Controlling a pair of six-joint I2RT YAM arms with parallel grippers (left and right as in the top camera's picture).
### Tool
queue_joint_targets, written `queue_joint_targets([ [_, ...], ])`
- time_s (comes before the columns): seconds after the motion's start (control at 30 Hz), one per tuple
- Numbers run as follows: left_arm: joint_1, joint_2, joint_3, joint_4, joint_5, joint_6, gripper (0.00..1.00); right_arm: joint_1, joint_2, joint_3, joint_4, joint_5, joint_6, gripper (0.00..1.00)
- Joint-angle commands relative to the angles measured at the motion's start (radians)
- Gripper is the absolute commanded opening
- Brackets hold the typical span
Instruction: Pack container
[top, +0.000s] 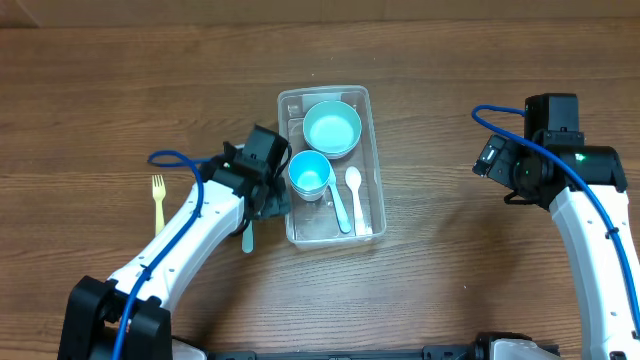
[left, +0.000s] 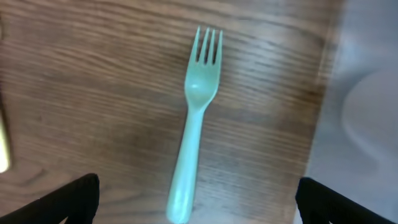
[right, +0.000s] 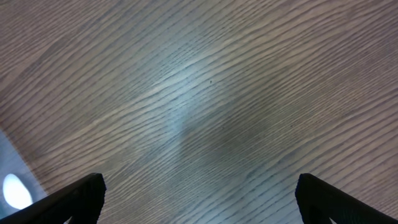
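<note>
The container (top: 375, 160) sits mid-table (top: 450, 280), a little toward the far edge, long sides running far to near. Inside it, a blue bowl (top: 332, 128) fills the far end and a blue cup (top: 311, 172) stands just nearer, against the left wall. A white spoon (top: 353, 186) lies along the right side, and a pale blue utensil (top: 339, 208) slants from the cup toward the near right corner; what kind it is cannot be told. The left gripper (left: 198, 199) hovers just outside the container's left wall, near its near left corner. Its fingers (left: 81, 199) are spread wide and hold nothing. Below it a green fork (left: 193, 124) lies flat on the wood, not touched by either finger, with the container's wall just beside it. A yellow fork (top: 157, 200) lies well apart, toward the left edge, tines pointing to the far edge. The right gripper (right: 199, 193) hangs over bare wood toward the right edge, well clear of the container, fingers (right: 81, 199) also wide and empty.
</note>
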Motion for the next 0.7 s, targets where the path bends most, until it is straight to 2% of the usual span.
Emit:
queue_joint_targets([
  [0.0,0.048,-0.016,-0.122,0.127,0.105,0.047,1.00,-0.001,-0.022,0.023,0.004,0.007,-0.005,1.00],
  [0.07,0.100,-0.016,-0.196,0.203,0.165,0.076,1.00,-0.001,-0.022,0.023,0.004,0.007,-0.005,1.00],
  [0.13,0.167,-0.016,-0.285,0.306,0.244,0.191,1.00,-0.001,-0.022,0.023,0.004,0.007,-0.005,1.00],
  [0.2,0.188,-0.015,-0.305,0.338,0.248,0.250,0.98,-0.001,-0.022,0.023,0.004,0.007,-0.005,1.00],
  [0.27,0.186,-0.015,-0.305,0.346,0.254,0.272,0.90,-0.001,-0.022,0.023,0.004,0.007,-0.005,1.00],
  [0.37,0.186,-0.015,-0.305,0.359,0.251,0.292,0.69,-0.001,-0.022,0.023,0.004,0.007,-0.005,1.00],
  [0.47,0.186,-0.015,-0.305,0.393,0.251,0.294,0.54,-0.001,-0.022,0.023,0.004,0.007,-0.005,1.00],
  [0.57,0.186,-0.012,-0.305,0.438,0.250,0.294,0.48,-0.001,-0.022,0.023,0.004,0.007,-0.005,1.00],
  [0.67,0.186,-0.011,-0.305,0.460,0.224,0.293,0.46,-0.001,-0.022,0.023,0.004,0.007,-0.005,1.00],
])
